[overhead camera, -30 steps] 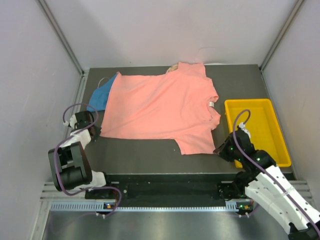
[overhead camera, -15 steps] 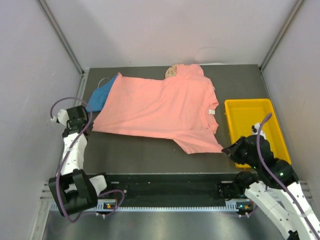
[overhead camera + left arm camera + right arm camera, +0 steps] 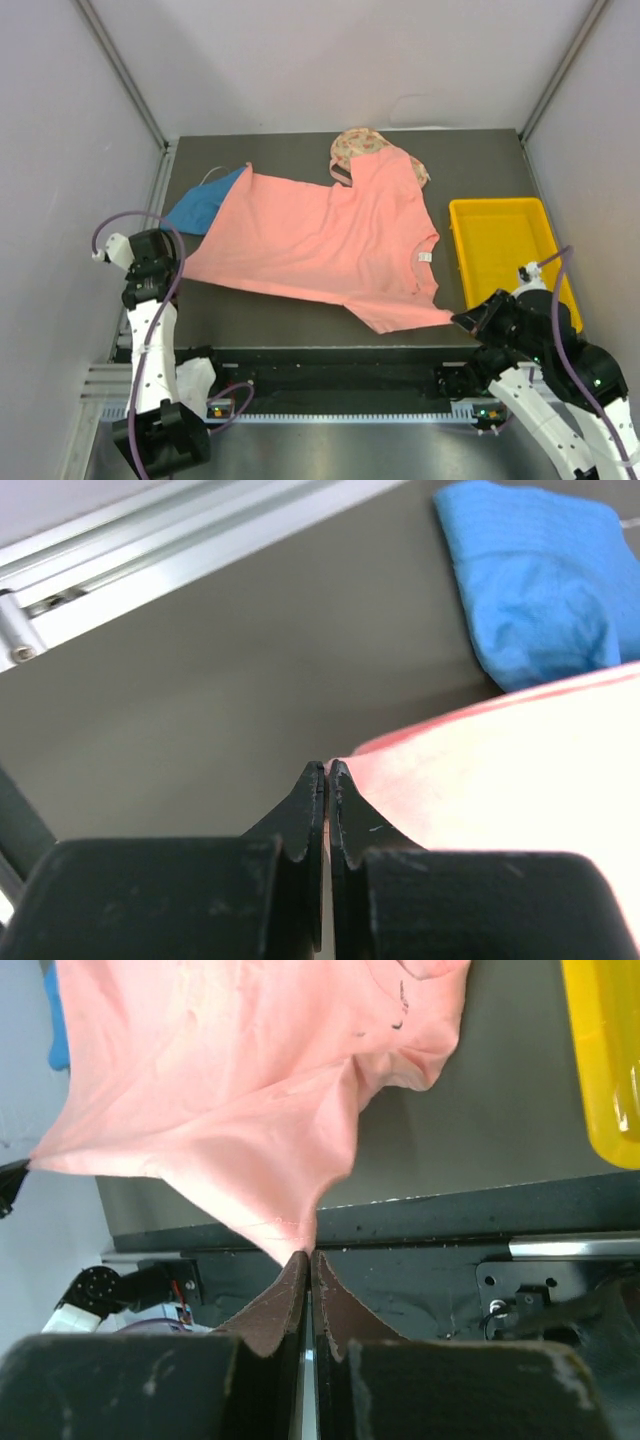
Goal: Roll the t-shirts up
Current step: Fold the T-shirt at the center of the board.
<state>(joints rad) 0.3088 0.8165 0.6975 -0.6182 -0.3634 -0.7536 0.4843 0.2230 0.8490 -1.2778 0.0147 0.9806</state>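
Salmon-pink t-shirt (image 3: 320, 240) is gripped at both near corners! The left gripper (image 3: 327, 770) is clamped hard on the hem corner at the near left, its jaws pressed together with just a sliver of pink cloth caught at the tips. Over on the other side, the right gripper (image 3: 308, 1257) is clenched as well, biting the tip of the near sleeve, and the cloth rises from it in a taut peak.

Between the two, the near edge of the shirt runs stretched and slanted across the dark surface (image 3: 280, 310). The body is spread wide behind it, with the collar turned to the right and the white neck label (image 3: 424, 257) showing.

A blue t-shirt (image 3: 205, 205) pokes out from under the far-left edge of the pink one. A floral-print t-shirt (image 3: 355, 148) sits bunched at the back, partly under the far sleeve. On the right, just beside the collar, stands a yellow tray (image 3: 505, 250).
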